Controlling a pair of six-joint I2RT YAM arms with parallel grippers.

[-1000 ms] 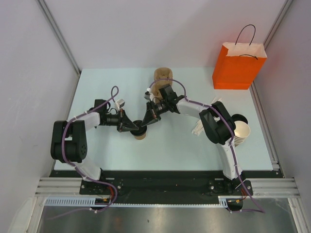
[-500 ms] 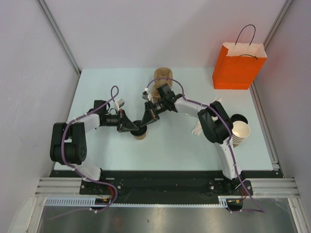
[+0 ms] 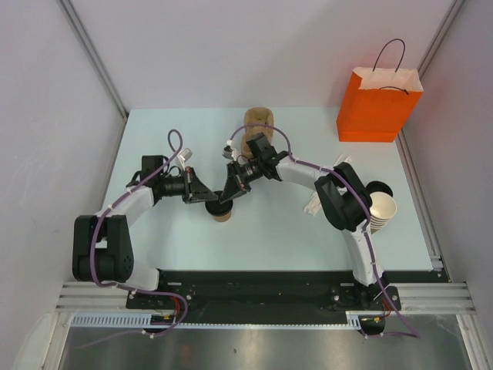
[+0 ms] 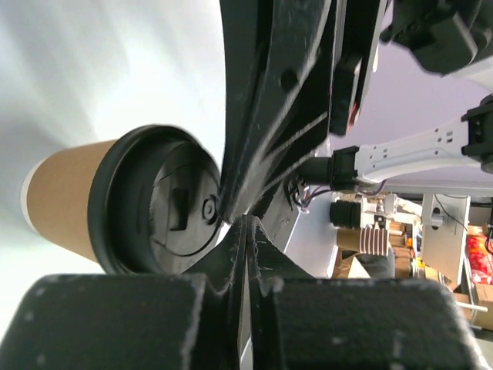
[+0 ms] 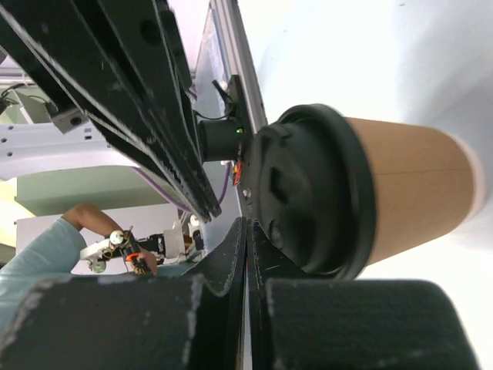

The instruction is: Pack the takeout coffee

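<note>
My left pincer (image 3: 215, 202) and right pincer (image 3: 228, 198), both closed on nothing, meet at the black lid of the takeout coffee (image 3: 222, 214), upright on the pale worktop (image 3: 277, 231). White walls (image 3: 192, 46) surround it; pulp carrier (image 3: 257, 119) at one o'clock, orange bag (image 3: 379, 104) at two.

- A pale blue-green table (image 3: 269, 239) lies under the jaws and spreads well out to every side of them.
- A white back wall (image 3: 231, 46) stands well beyond the jaws.
- A white left wall (image 3: 38, 154) and right wall (image 3: 470, 154) close in on either side of the jaws.
- A grey metal post (image 3: 90, 54) runs down the far left corner.
- An aluminium rail (image 3: 262, 297) edges the table on the near side, and a steel sheet (image 3: 254, 351) lies nearer still.
- The light is even and soft. In the left wrist view, the tabletop glares white past the jaws.
</note>
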